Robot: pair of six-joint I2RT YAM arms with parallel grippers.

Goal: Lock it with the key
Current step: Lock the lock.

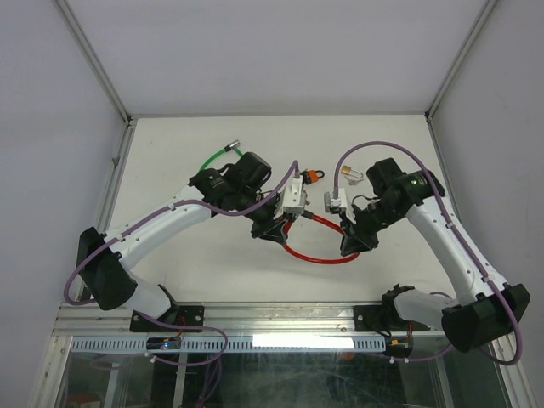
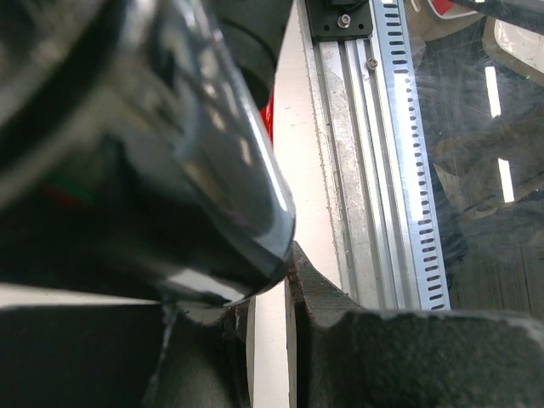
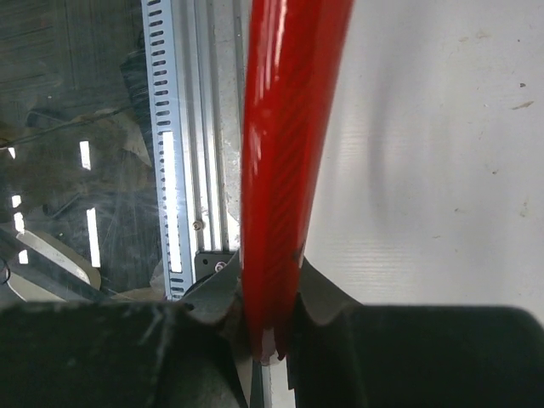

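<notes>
L gripper (image 2: 265, 293) clamped narrow on dark glossy lock body (image 2: 204, 161). R gripper (image 3: 269, 293) pinching red cable (image 3: 285, 127), mid-table (image 1: 212, 263). Orange padlock (image 1: 312, 176) on table behind, not gripped.

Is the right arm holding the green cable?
No, the right end effector clamps the red cable; the green cable lies farther left.

Glossy red cable (image 3: 280, 170), white table (image 1: 212, 280)

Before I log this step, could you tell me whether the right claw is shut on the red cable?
Shut: the right claw pinches the red cable between its fingers.
</notes>
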